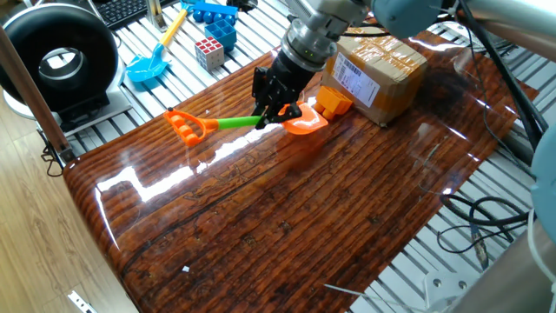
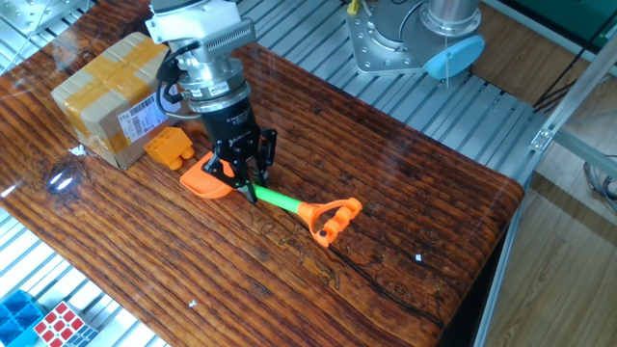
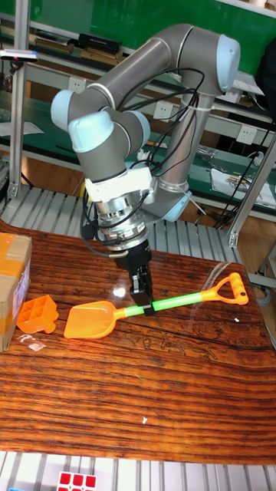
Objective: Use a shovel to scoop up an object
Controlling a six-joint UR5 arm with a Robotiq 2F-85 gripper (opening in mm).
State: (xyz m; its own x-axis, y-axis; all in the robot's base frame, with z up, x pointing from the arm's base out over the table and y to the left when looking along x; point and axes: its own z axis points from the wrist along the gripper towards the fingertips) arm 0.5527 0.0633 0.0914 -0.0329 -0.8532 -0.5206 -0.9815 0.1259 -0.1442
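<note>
My gripper [image 1: 268, 119] [image 2: 249, 185] [image 3: 144, 307] is shut on the green shaft of the shovel [image 1: 234, 123] [image 2: 280, 200] [image 3: 180, 302], close behind the orange blade. The blade is in the air above the wooden table, and its D-loop end points away from the cardboard box. The object, a small orange brick [image 1: 333, 101] [image 2: 166, 148] [image 3: 37, 314], sits just beyond the blade's tip, up against the box. In the tall fixed view a narrow gap shows between blade and brick.
The brown cardboard box [image 1: 378, 69] [image 2: 111, 96] stands right behind the brick. A blue toy shovel [image 1: 149, 65] and a puzzle cube [image 1: 208, 53] lie on the metal slats beyond the table edge. A black round device [image 1: 56, 56] stands at the left corner.
</note>
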